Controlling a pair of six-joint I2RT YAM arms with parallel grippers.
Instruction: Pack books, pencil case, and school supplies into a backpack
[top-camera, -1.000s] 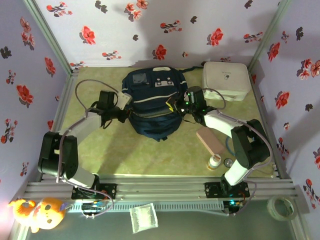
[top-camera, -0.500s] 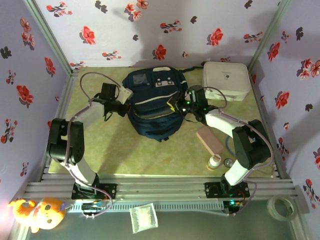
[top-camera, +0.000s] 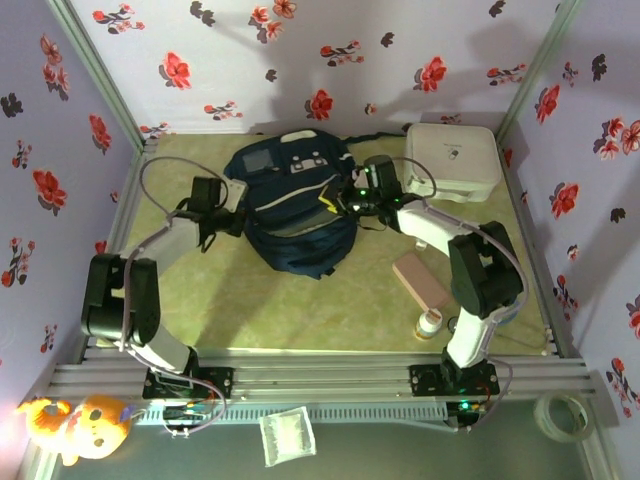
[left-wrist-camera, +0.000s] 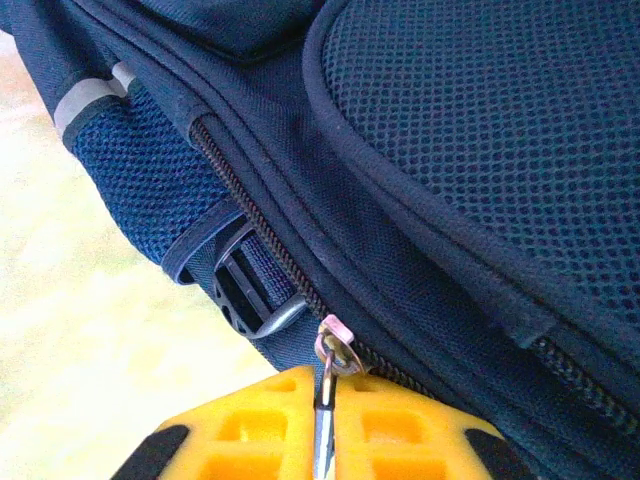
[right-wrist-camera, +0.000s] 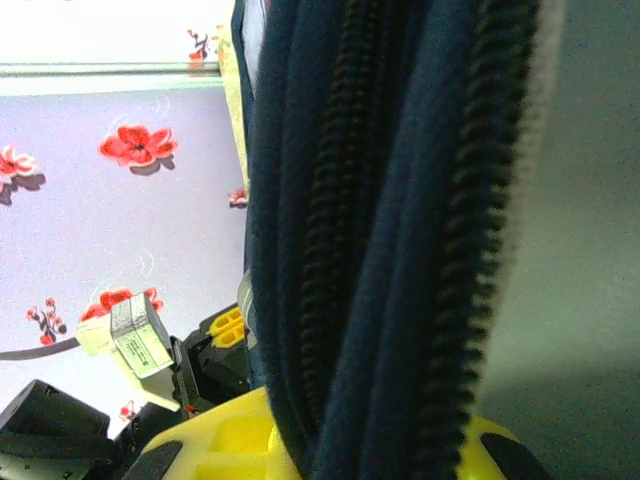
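Walls: lavender paper, red and dark flowers, three sides | desk: mottled yellow-green, evenly lit | grey posts at back corners | aluminium rail along near edge

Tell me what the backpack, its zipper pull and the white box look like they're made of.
Backpack: woven synthetic fabric, probably nylon or polyester, matte; a coarse weave and open mesh panels show. Zipper pull: likely metal, with a silvery glint. White box: probably hard plastic, smooth with rounded moulded corners.
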